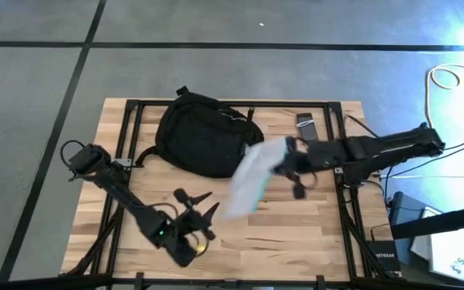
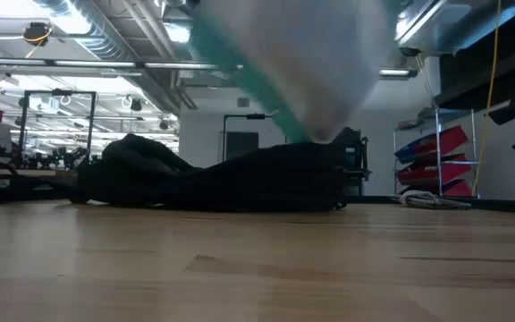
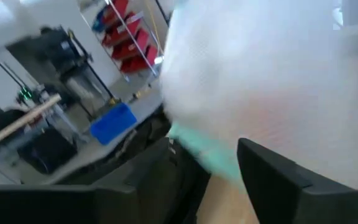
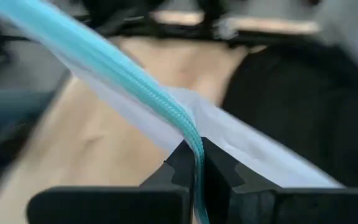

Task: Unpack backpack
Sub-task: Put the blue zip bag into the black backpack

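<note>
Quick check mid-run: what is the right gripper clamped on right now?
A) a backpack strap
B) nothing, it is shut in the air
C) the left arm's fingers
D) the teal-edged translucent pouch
D: the right gripper is shut on the teal edge of the pouch, which hangs clear of the backpack.

high view looks straight down on the pale wooden plank tabletop; low view looks level across it. each wrist view sits close behind its claw, sharing the translucent teal-edged zip pouch.
</note>
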`<state>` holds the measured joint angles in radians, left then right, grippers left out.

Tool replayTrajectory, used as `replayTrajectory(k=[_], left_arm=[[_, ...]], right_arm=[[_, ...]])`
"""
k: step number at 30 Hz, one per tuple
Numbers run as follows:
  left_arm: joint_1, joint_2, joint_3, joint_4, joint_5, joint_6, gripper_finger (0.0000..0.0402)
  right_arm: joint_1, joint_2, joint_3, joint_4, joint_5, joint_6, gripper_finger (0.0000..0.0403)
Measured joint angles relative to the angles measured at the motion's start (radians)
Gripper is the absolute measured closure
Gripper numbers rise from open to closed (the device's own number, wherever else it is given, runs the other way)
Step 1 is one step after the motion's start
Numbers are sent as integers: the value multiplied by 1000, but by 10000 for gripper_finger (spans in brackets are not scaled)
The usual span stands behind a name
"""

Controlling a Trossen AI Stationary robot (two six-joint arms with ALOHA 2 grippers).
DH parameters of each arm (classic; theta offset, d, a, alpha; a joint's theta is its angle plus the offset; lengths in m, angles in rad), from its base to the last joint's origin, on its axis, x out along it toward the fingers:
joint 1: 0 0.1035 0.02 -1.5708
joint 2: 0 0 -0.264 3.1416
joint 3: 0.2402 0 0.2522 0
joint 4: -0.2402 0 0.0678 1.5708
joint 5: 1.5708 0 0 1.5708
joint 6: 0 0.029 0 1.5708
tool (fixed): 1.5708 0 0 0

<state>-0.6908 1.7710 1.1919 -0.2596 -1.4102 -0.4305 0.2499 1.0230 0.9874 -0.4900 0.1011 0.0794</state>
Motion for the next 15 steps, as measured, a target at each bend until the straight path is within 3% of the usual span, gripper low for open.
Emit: replayTrajectory(k=[6, 10, 15], left_arm=[[107, 0, -17, -1, 124, 21, 184], [177, 0, -23, 13, 222, 53, 178], [252, 1, -24, 47, 421, 156, 178]], right_arm=[[274, -57, -1, -213, 51, 153, 403], [456, -46, -1, -241, 133, 234, 403], [611, -5, -2, -213, 245, 288, 403]])
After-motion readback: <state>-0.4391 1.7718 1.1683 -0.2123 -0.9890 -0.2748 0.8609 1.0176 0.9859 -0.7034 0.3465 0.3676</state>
